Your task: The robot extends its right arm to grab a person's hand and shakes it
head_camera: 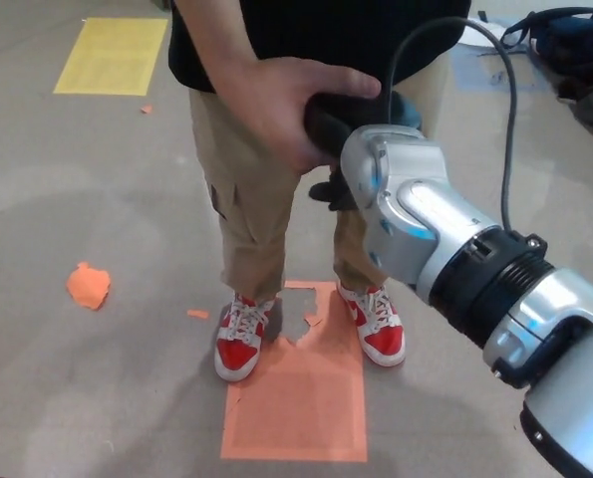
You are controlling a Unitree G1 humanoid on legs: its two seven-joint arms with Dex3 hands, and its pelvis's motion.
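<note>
Above an orange floor patch (296,398), person's hand (286,105) wraps right hand (341,149); fingers' state hidden, seemingly clasped.

- One view only, from the robot's head, tilted steeply down and forward at the floor (97,398).
- It sits close: the right arm (455,259) fills the lower right corner.
- The person (266,199) stands just in front, cropped above the waist, shoes (238,344) near mid-frame.
</note>
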